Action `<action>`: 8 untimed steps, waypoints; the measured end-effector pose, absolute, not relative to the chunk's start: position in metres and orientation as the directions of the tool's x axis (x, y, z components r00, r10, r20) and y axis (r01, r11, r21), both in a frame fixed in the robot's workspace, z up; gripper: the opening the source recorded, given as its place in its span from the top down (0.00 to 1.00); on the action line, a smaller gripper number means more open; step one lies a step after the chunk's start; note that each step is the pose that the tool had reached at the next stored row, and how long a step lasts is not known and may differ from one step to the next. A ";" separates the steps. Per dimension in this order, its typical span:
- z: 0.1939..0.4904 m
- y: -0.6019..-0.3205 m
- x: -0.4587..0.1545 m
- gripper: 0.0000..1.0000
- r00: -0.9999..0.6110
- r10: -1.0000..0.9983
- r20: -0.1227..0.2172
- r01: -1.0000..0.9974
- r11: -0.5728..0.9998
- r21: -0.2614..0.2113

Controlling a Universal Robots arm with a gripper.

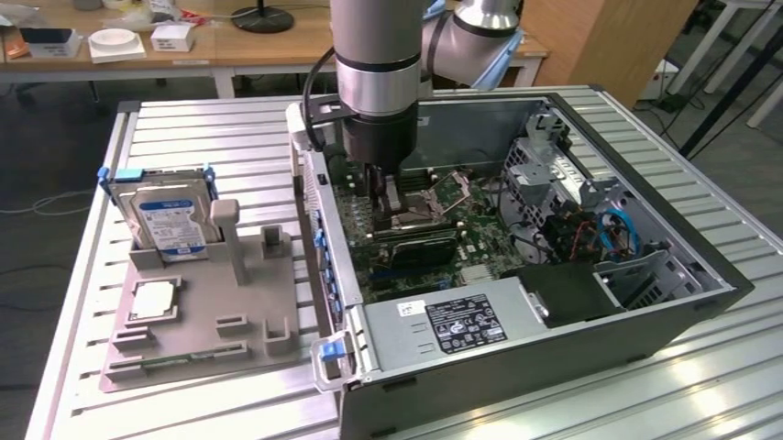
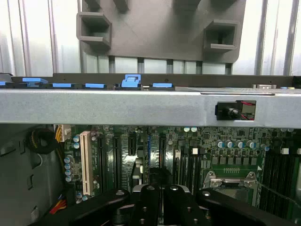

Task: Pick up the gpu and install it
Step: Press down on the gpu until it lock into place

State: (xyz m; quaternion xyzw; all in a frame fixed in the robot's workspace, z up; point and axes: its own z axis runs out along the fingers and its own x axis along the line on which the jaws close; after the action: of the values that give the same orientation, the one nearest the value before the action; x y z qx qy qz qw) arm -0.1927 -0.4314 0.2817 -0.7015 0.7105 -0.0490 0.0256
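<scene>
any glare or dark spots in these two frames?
Exterior view: ceiling light streaks on the table slats; case interior by the gripper is shadowed. Wrist view: case rail bright and washed out, motherboard beneath dimmer, gripper near black.

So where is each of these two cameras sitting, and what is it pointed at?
Exterior view: sits off the arm, above the metal table, looking down into the open computer case; the arm reaches down into it, with the grey parts holder at the exterior view's left.
Wrist view: rides on the arm's wrist, looking past the shut pincer at the motherboard and the case's edge with blue clips.
Shared: the motherboard, the case, the grey holder beyond it.
</scene>
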 end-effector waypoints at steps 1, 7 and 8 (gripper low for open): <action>0.282 -0.431 -0.193 0.89 -0.014 -0.999 0.032 -0.994 0.011 -0.106; 0.282 -0.431 -0.193 0.89 -0.014 -0.999 0.032 -0.994 0.011 -0.106; 0.282 -0.431 -0.193 0.89 -0.014 -0.999 0.032 -0.994 0.011 -0.106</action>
State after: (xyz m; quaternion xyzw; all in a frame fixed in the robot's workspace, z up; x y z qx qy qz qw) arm -0.1926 -0.4314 0.2817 -0.7015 0.7105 -0.0490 0.0256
